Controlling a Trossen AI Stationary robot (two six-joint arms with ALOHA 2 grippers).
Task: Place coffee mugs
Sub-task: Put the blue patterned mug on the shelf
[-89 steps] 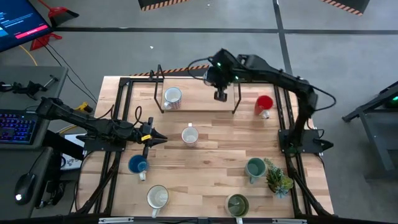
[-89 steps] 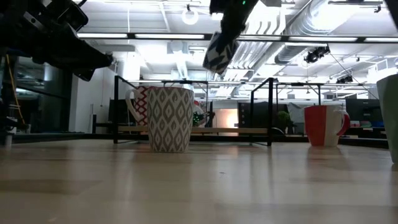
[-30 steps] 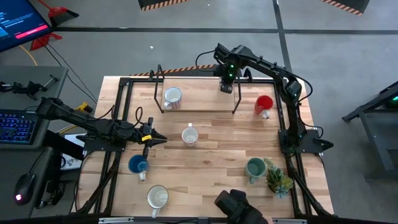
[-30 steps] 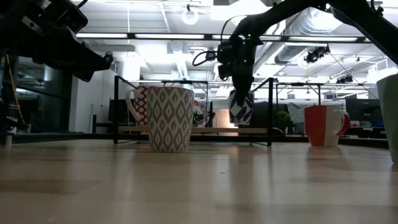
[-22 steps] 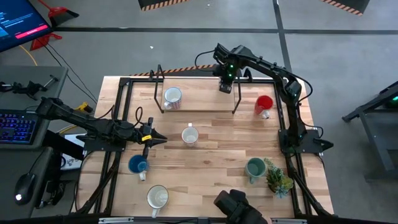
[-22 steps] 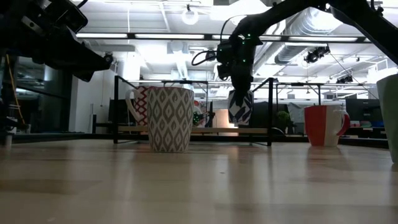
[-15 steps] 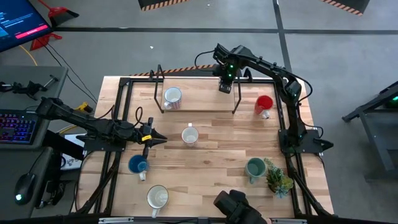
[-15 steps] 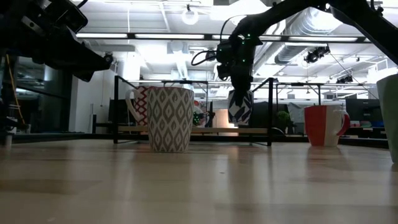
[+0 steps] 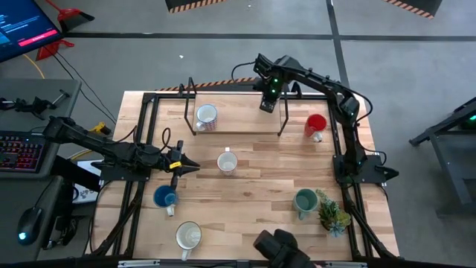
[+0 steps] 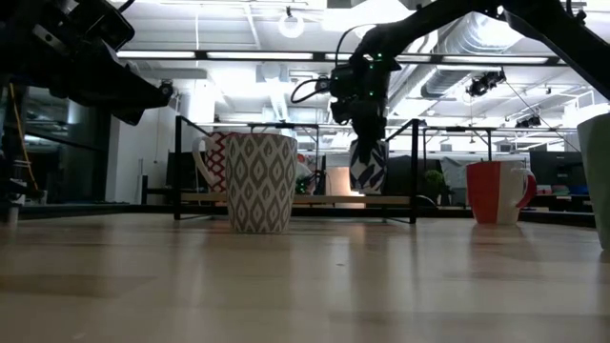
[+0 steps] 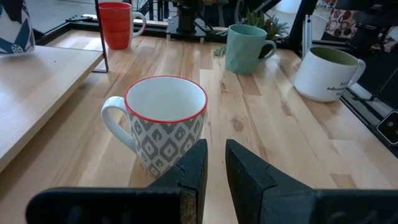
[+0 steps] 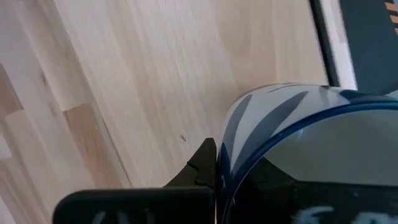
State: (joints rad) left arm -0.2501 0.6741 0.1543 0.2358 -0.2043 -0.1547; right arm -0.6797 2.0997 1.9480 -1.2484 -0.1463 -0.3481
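My right gripper (image 9: 266, 103) is over the raised wooden shelf (image 9: 238, 123) at the table's far side, shut on a white mug with blue markings (image 10: 367, 165) (image 11: 12, 32). My left gripper (image 9: 186, 166) (image 11: 215, 167) hovers at the table's left, fingers nearly together, pointing at a white diamond-patterned mug (image 9: 227, 161) (image 11: 165, 123) that stands on the table. A white mug (image 9: 206, 117) stands on the shelf. Red (image 9: 315, 125), teal (image 9: 304, 201), blue (image 9: 164, 197) and white (image 9: 188, 236) mugs stand on the table. The olive-lined mug (image 11: 326, 73) shows only in the left wrist view. My right gripper holds the blue-marked mug by its rim (image 12: 249, 146), one finger (image 12: 204, 165) outside the wall and the other inside. It comes from above, pointing down. The mug hangs upright below the fingers, its base at shelf height; whether it rests on the shelf I cannot tell.
A spiky potted plant (image 9: 332, 214) stands beside the teal mug at the near right. A dark object (image 9: 273, 244) reaches over the table's near edge. Black frame posts (image 9: 282, 119) edge the shelf. Bare wood lies between the patterned mug and the teal mug.
Over the last three seconds my right gripper carried the blue-marked mug down and toward the far edge, to shelf height; in the last second it edged slightly left. A dark object came in over the near edge and covers the olive mug in the high view.
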